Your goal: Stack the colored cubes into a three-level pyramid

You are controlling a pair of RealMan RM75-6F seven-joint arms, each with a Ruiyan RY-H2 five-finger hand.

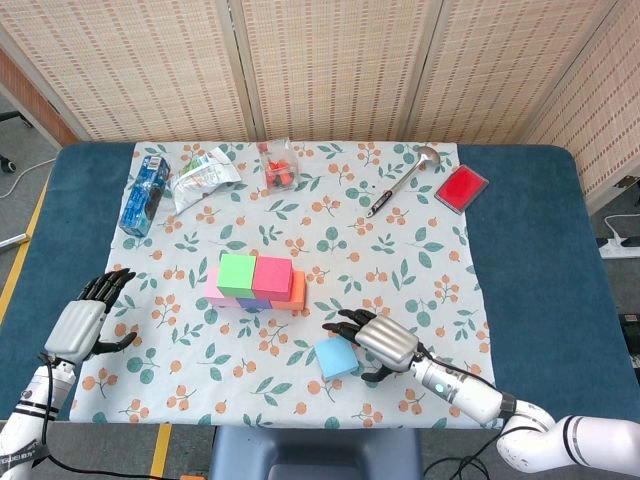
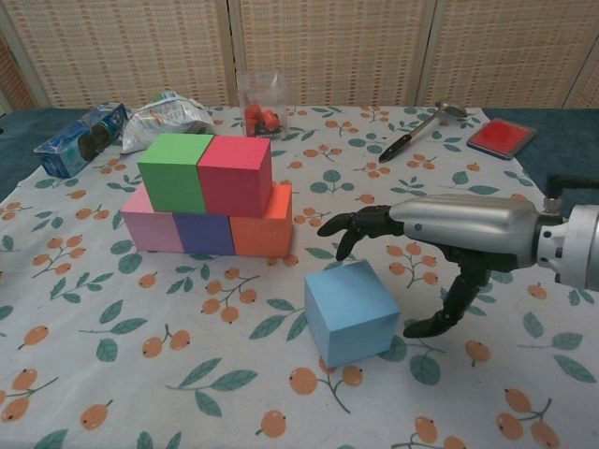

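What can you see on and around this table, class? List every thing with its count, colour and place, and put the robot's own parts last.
Stacked cubes: five; pink, purple and orange below, green and red on top; cloth centre.
Loose cube: one, light blue, near edge, in front of the stack.
Ladle: one, silver with black handle, far right.
Flat case: one, red, far right.
Clear bag: one, red contents, far centre.
Crinkled packet: one, silver-white, far left.
Blue pack: one, far left.
Tablecloth: one, white, leaf print.
Left hand: open, left edge, holding nothing.
Right hand: open, beside the light blue cube, fingers arched over it.
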